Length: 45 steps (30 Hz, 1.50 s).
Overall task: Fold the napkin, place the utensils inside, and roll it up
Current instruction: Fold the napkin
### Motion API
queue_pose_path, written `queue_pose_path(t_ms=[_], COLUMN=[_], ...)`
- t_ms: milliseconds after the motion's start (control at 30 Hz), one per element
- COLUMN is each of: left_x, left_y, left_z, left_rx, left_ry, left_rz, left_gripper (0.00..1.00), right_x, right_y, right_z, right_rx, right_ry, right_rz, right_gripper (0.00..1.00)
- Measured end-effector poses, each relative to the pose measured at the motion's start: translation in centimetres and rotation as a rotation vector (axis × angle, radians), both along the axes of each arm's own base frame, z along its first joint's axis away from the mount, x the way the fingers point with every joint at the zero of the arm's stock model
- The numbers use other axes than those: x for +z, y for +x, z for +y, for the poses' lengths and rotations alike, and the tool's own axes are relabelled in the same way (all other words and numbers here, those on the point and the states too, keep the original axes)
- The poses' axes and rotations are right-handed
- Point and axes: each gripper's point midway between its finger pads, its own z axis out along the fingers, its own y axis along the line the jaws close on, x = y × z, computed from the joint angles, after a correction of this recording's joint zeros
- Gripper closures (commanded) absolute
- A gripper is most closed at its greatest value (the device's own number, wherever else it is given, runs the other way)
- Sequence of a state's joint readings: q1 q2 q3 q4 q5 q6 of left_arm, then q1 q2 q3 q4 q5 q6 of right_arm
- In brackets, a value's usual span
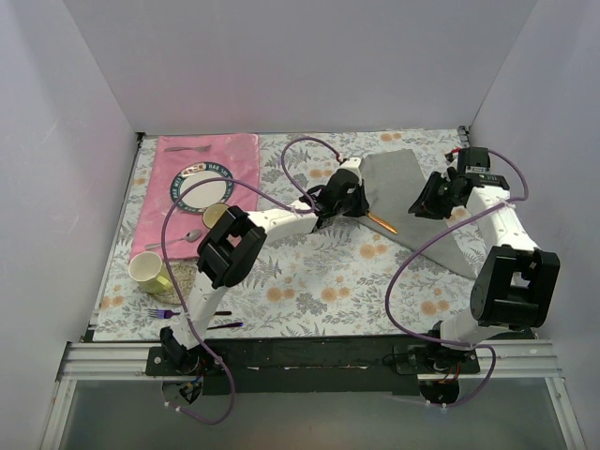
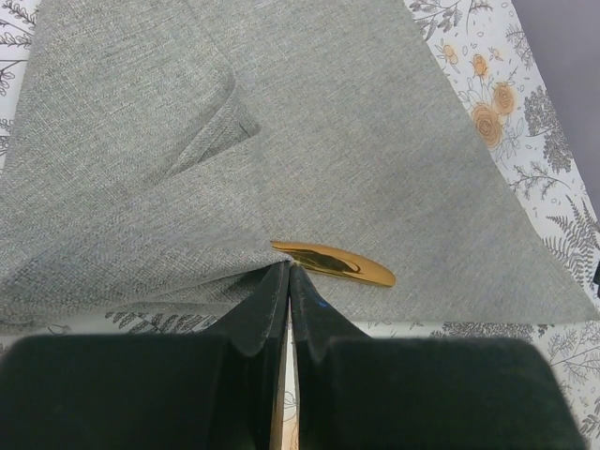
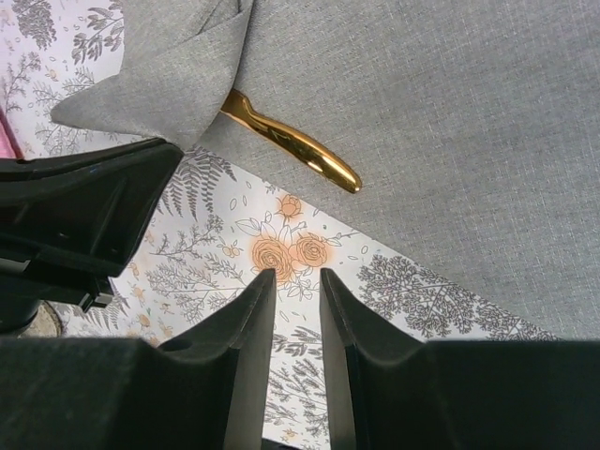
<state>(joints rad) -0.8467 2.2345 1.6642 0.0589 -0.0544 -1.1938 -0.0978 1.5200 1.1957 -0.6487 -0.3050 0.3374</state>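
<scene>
The grey napkin (image 1: 417, 192) lies folded in a triangle on the flowered tablecloth, right of centre. A flap (image 3: 173, 80) of it is turned over one end of a slim orange-tan utensil (image 1: 382, 223), whose other end pokes out onto the cloth (image 2: 337, 263) (image 3: 295, 148). My left gripper (image 1: 356, 210) is shut, its tips (image 2: 288, 268) pinching the napkin's edge (image 2: 225, 272) right beside the utensil. My right gripper (image 1: 420, 206) hovers over the napkin's near edge; its jaws (image 3: 297, 274) stand open above bare tablecloth with nothing between them.
A pink placemat (image 1: 234, 155) at the back left carries a plate (image 1: 200, 183) and a fork (image 1: 187, 148). A small bowl (image 1: 217, 216), a spoon (image 1: 178, 239) and a yellow cup (image 1: 147, 272) sit near it. A dark-handled fork (image 1: 164, 313) and a thin black utensil (image 1: 225, 325) lie at the front left.
</scene>
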Motion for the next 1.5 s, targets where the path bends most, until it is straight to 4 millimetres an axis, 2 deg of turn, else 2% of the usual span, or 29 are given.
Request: queue_pose_path(t_ms=[67, 100, 167, 200, 233, 367, 433, 533, 600, 633, 733, 767, 800, 867, 933, 1033, 1100, 1267, 1400, 1500], left_x=[-0.2, -0.3, -0.7, -0.8, -1.1, -1.6, -1.1, 1.5, 4.8, 7.1, 13.7, 16.0, 17.5, 20.6, 22.1, 22.4, 21.9, 19.2, 17.7, 17.3], left_y=[-0.2, -0.3, -0.9, -1.3, -1.5, -2.5, -2.7, -3.1, -3.3, -3.4, -3.7, -3.8, -3.8, -4.2, -4.9, -7.0, -8.3, -10.5, -11.0, -11.3], left_z=[0.0, 0.0, 0.1, 0.0, 0.1, 0.5, 0.8, 2.2, 4.2, 5.5, 10.9, 13.9, 16.1, 22.1, 27.4, 32.3, 33.4, 33.8, 33.7, 33.7], left_rx=[-0.011, -0.017, -0.043, -0.058, -0.067, -0.077, -0.066, -0.006, 0.067, 0.116, 0.261, 0.33, 0.379, 0.505, 0.614, 0.692, 0.69, 0.63, 0.588, 0.567], left_ry=[0.006, 0.011, 0.033, 0.039, 0.047, 0.073, 0.077, 0.062, 0.029, -0.001, -0.103, -0.138, -0.159, -0.201, -0.209, -0.175, -0.144, -0.049, 0.001, 0.013], left_rz=[0.004, 0.013, 0.038, 0.051, 0.061, 0.12, 0.153, 0.208, 0.242, 0.257, 0.286, 0.293, 0.293, 0.281, 0.267, 0.273, 0.3, 0.403, 0.459, 0.479], left_gripper=[0.68, 0.49, 0.36, 0.19, 0.05, 0.02, 0.03, 0.04, 0.04, 0.05, 0.05, 0.05, 0.05, 0.06, 0.07, 0.07, 0.07, 0.07, 0.07, 0.07], right_x=[0.0, 0.0, -0.2, -0.5, -0.7, -1.3, -1.3, -1.4, -1.4, -1.4, -1.2, -1.1, -1.0, -1.0, -1.5, -2.7, -3.4, -4.7, -5.0, -5.3], right_y=[0.2, 0.4, 0.6, 0.6, 0.6, 0.6, 0.7, 1.0, 1.1, 1.2, 1.4, 1.7, 2.2, 4.0, 5.6, 6.8, 7.2, 7.5, 7.4, 7.8], right_z=[0.2, 0.4, 0.6, 0.7, 0.7, 0.8, 1.0, 2.1, 3.6, 4.3, 7.1, 8.1, 8.8, 10.8, 12.5, 14.8, 15.9, 18.6, 19.4, 19.9], right_rx=[0.004, 0.006, 0.012, 0.014, 0.015, 0.028, 0.045, 0.088, 0.136, 0.159, 0.253, 0.298, 0.327, 0.411, 0.488, 0.604, 0.671, 0.82, 0.868, 0.873], right_ry=[0.013, 0.023, 0.037, 0.043, 0.047, 0.045, 0.034, -0.001, -0.032, -0.046, -0.111, -0.147, -0.175, -0.275, -0.38, -0.526, -0.608, -0.773, -0.82, -0.831], right_rz=[-0.003, -0.008, -0.005, 0.002, 0.009, 0.023, 0.014, -0.009, -0.032, -0.044, -0.094, -0.113, -0.131, -0.18, -0.217, -0.24, -0.25, -0.269, -0.26, -0.252], right_gripper=[0.65, 0.64, 0.63, 0.63, 0.62, 0.57, 0.54, 0.47, 0.45, 0.41, 0.39, 0.39, 0.39, 0.38, 0.38, 0.37, 0.37, 0.37, 0.37, 0.39])
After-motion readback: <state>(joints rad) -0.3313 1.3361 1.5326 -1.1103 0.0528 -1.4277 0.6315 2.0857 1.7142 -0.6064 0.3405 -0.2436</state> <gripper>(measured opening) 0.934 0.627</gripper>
